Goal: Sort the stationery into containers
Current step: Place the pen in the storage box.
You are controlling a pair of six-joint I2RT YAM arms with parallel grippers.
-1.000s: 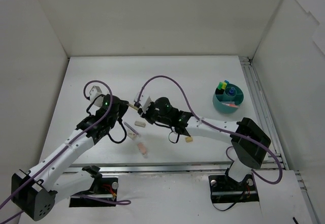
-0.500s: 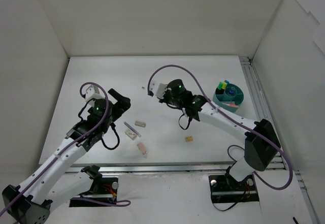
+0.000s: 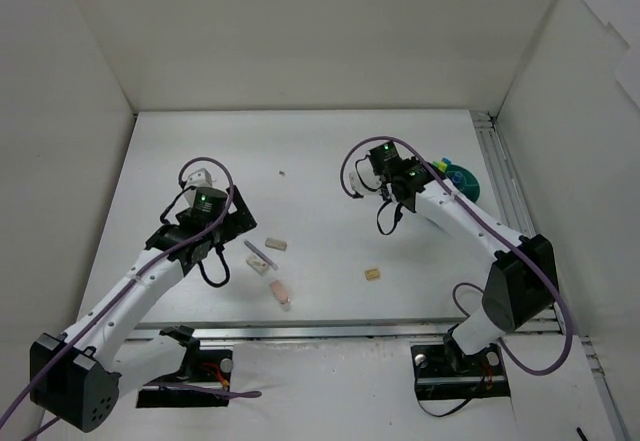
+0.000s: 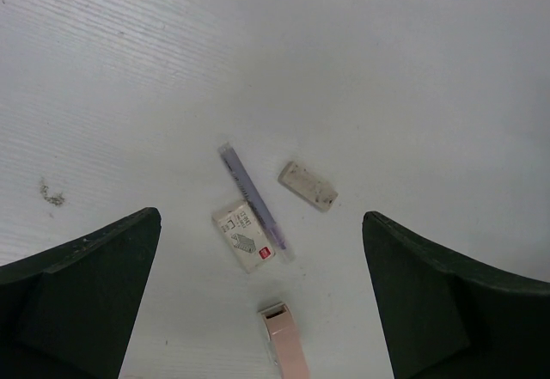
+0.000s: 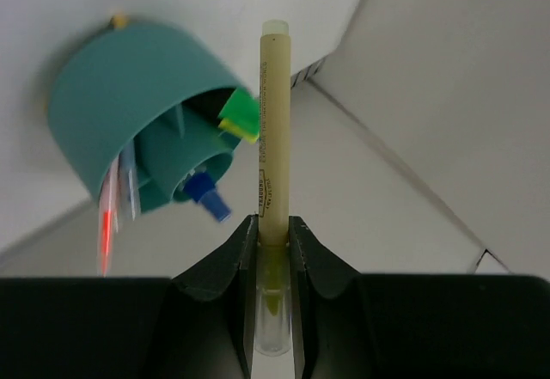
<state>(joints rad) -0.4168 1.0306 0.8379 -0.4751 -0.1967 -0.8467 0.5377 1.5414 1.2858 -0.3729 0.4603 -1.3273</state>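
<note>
A: From where is the whole table (image 3: 330, 141) seen?

B: From the top view. It is set high behind the arm bases (image 3: 70, 386) and aimed down and forward, so the walls (image 3: 300, 41) are taken in too.

A: And the wrist views?

B: The left one is pointed down at the table from fairly near and is framed by the spread left gripper (image 4: 259, 214). Its pen (image 4: 253, 203) and erasers (image 4: 307, 185) are shared with the top view. The right one is aimed along the stick (image 5: 274, 121) clamped in the right gripper (image 5: 273, 222), close to the tub (image 5: 112, 95), which is also seen from above.
</note>
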